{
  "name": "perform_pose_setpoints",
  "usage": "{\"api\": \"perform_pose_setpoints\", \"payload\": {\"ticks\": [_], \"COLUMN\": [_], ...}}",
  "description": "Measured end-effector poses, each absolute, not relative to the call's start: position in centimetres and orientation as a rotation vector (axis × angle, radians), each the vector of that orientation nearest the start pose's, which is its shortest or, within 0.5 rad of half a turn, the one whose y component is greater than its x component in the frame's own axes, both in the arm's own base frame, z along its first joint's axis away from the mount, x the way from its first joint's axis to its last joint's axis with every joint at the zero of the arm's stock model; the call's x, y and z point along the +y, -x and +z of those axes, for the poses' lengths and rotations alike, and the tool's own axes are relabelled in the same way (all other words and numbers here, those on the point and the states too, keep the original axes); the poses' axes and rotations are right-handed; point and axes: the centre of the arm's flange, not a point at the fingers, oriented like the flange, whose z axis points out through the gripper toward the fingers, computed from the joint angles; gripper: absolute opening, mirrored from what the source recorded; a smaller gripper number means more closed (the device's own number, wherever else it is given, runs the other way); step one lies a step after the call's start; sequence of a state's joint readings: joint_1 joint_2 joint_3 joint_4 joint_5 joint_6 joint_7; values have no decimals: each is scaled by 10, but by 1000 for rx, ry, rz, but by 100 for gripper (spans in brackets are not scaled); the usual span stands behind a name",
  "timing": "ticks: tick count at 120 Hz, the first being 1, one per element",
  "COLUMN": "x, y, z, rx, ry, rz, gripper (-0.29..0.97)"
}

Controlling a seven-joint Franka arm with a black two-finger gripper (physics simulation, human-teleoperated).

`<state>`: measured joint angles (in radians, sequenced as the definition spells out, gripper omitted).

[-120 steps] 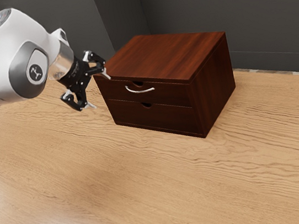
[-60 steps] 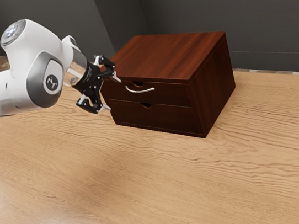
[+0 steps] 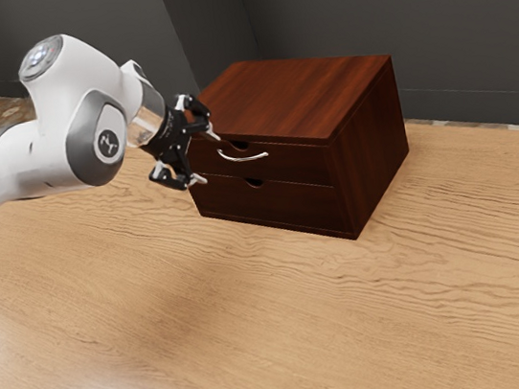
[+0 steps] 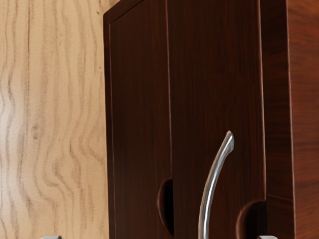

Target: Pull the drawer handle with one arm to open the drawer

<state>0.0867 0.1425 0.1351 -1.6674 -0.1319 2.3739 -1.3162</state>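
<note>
The drawer handle point(image 3: 241, 154), a curved silver bar, sits on the upper drawer point(image 3: 286, 160) of a dark wood cabinet point(image 3: 298, 92). It lies just ahead of my end effector point(image 3: 204, 156), near the fingertips; I can't tell from the exterior view whether anything touches it. In the wrist view the handle point(image 4: 213, 184) runs lengthwise in front of the hand, with a scooped recess point(image 4: 167, 206) in the drawer front on either side of its lower part. The upper drawer's front lies flush with the cabinet face, so it reads as shut, and so does the lower drawer point(image 3: 270, 198) beneath it. My end effector is spread wide, one finger above the other, and has hold of nothing. The arm point(image 3: 77, 133) reaches in from behind the end effector, on the side away from the cabinet. The cabinet stands on the light wooden desk point(image 3: 259, 330), which stretches out below and behind the end effector.
</note>
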Motion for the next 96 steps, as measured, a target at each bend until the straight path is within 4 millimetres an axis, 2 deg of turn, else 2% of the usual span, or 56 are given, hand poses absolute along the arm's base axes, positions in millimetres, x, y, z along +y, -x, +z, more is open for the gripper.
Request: {"api": "perform_pose_setpoints", "payload": {"ticks": [96], "x": [127], "y": [-658], "z": [554], "rx": [1949], "ry": [-1881], "rz": [578], "gripper": [45]}}
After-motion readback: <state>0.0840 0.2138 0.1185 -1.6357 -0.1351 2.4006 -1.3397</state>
